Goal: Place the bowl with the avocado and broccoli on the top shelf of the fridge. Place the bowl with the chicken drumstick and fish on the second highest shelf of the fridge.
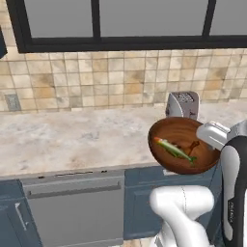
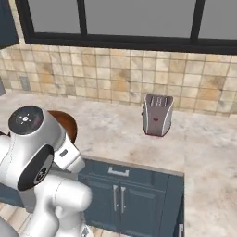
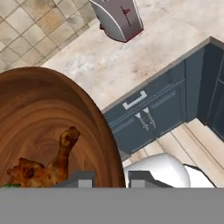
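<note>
I see the pincer [image 3: 111,178] at the bottom of my hand view, its two dark fingertips [image 3: 83,178] set either side of the rim of the round, reddish-brown wooden bowl [image 3: 48,127], one inside and one outside. It looks clenched on that rim, grasping the bowl.

Left of the pincer, inside the bowl, lies the browned chicken drumstick [image 3: 46,164], its bone end pointing up and away from the fingertips. In my left base view the same bowl [image 1: 181,144] hangs tilted in front of the counter edge, held up off the pale, speckled stone counter [image 1: 72,137], and the slim green and orange fish [image 1: 174,149] lies across its middle with the drumstick [image 1: 194,145] just beside it, toward the pincer side.

Beyond the pincer, further back on the counter, stands a grey metal toaster [image 3: 118,17], well apart from the bowl. Above and to the right of the pincer run the dark slate-blue cabinet doors [image 3: 148,116] with pale handles.

In my right base view a sliver of the bowl [image 2: 65,122] peeks from behind the arm.
</note>
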### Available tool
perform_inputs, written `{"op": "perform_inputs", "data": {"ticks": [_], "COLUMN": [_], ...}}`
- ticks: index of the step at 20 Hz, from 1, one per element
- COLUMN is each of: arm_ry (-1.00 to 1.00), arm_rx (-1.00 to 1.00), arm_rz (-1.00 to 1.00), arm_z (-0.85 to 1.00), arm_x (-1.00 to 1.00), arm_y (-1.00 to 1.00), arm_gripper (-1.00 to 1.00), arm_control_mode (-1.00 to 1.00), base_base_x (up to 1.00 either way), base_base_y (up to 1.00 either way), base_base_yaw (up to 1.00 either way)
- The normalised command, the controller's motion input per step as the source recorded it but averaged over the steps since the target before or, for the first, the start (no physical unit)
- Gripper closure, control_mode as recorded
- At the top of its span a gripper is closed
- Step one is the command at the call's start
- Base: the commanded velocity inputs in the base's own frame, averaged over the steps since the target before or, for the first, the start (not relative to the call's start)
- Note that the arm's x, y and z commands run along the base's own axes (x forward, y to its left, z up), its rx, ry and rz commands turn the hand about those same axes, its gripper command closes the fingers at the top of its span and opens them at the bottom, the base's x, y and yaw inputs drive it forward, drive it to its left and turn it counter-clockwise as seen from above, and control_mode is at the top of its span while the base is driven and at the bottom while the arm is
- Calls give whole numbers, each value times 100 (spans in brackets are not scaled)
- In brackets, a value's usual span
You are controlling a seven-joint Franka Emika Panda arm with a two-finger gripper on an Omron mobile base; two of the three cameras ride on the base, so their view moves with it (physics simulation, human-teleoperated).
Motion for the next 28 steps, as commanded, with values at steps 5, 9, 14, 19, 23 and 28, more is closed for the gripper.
{"op": "perform_inputs", "data": {"ticks": [5, 9, 14, 19, 23, 28], "arm_ry": [0, 0, 0, 0, 0, 0], "arm_rx": [0, 0, 0, 0, 0, 0], "arm_rz": [0, 0, 0, 0, 0, 0], "arm_z": [0, 0, 0, 0, 0, 0], "arm_x": [0, 0, 0, 0, 0, 0], "arm_y": [0, 0, 0, 0, 0, 0], "arm_gripper": [100, 100, 100, 100, 100, 100], "arm_control_mode": [100, 100, 100, 100, 100, 100], "base_base_x": [-89, -59, -65, -77, -50, 5], "base_base_y": [-3, -8, -26, -29, 55, 100], "base_base_yaw": [75, 99, 98, 93, 73, 40]}}
